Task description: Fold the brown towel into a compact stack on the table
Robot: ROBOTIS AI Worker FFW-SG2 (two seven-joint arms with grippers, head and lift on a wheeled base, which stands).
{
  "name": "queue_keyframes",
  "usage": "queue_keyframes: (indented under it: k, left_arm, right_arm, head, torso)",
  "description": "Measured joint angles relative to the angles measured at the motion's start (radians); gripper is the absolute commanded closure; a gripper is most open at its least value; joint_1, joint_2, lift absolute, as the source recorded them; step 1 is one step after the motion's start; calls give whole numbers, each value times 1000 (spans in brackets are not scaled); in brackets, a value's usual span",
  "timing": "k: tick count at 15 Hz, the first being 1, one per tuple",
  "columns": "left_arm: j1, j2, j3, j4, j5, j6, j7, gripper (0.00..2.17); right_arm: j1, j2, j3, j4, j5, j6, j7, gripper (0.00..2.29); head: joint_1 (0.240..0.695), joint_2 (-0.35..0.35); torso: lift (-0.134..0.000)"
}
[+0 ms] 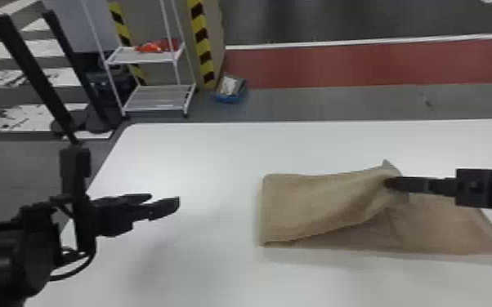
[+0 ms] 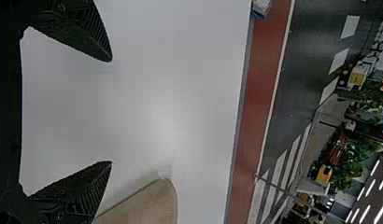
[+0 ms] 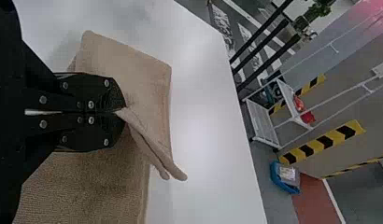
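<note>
The brown towel (image 1: 318, 204) lies on the white table, right of centre, its left part folded over in layers and its right part spread flatter. My right gripper (image 1: 388, 183) holds a pinched, slightly raised fold near the towel's far edge. In the right wrist view the right gripper (image 3: 122, 111) is shut on that fold of the towel (image 3: 147, 74), and a corner flap sticks out past the fingertips. My left gripper (image 1: 171, 204) stands open above the table, left of the towel and apart from it. In the left wrist view the left gripper (image 2: 110, 112) has nothing between its fingers; the towel (image 2: 147, 205) is beside it.
The white table (image 1: 200, 151) extends around the towel, with its left edge under my left arm. Beyond it on the floor stand a white wire shelf (image 1: 155, 98) with red items, a blue bin (image 1: 231, 90) and a striped post (image 1: 202, 45).
</note>
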Motion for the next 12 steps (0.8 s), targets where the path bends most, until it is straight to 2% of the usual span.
queue_keyframes:
  k: [3, 6, 8, 12]
  left_arm:
    - [-5, -26, 18, -12, 6, 0, 2, 107]
    - [-14, -35, 19, 10, 3, -11, 7, 107]
    - [-18, -37, 14, 36, -1, -36, 11, 107]
    - [-33, -36, 14, 67, -18, -46, 9, 107]
  right_arm:
    - [9, -37, 69, 40, 45, -66, 11, 1204]
    - [-13, -73, 56, 71, 39, -102, 11, 1204]
    - [-16, -81, 61, 128, 50, -167, 12, 1204]
    - [12, -108, 22, 119, 2, -169, 34, 1204]
  head:
    - [695, 124]
    - [695, 101]
    - [695, 90]
    - [695, 84]
  torso:
    - [-124]
    - [-124]
    - [-124]
    - [-124]
